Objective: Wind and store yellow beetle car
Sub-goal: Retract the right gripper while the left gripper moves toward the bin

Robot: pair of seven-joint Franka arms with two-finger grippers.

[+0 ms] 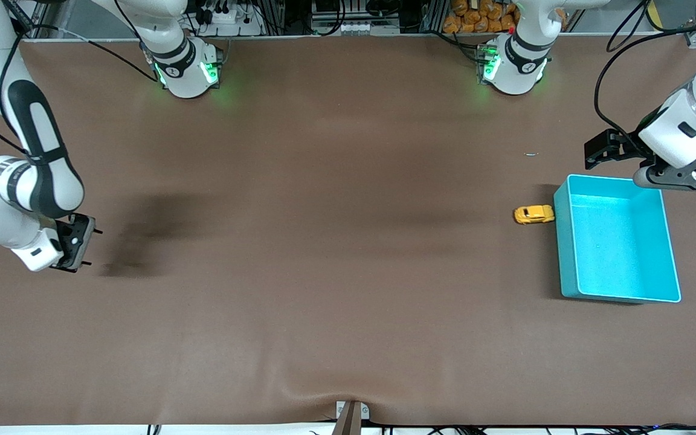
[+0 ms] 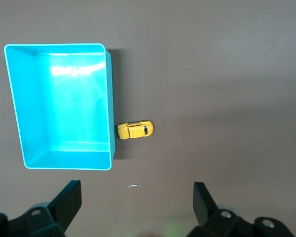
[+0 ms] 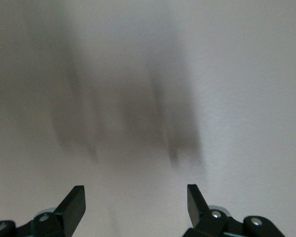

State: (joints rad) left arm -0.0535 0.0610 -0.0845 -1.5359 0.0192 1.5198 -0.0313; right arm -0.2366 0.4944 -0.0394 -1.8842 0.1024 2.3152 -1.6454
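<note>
A small rounded yellow-orange toy beetle car with dark windows (image 1: 533, 214) sits on a plain brown counter (image 1: 324, 272), toward the left arm's end. It rests just beside the outer wall of a turquoise rectangular plastic bin (image 1: 565, 241), on the side of the bin that faces the right arm's end of the counter. It may be touching that wall; the pictures do not settle it. The car's long axis points straight at the bin wall, so 1 end meets the bin and its 2 long sides stay free.

The left pincer (image 1: 617, 151) hangs over the counter by the bin's corner closest to the robot bases, its fingers spread wide and holding nothing. In the left wrist view the car (image 2: 134, 130) lies ahead of the spread fingers (image 2: 69, 200), alongside the bin (image 2: 19, 123).

The right pincer (image 1: 79, 244) moves over bare counter, well apart from the bin, also wide and empty.

The left arm is clearly the closer one. Its likely next move is a short reach from the bin corner to the car, closing across the car's narrow width.
</note>
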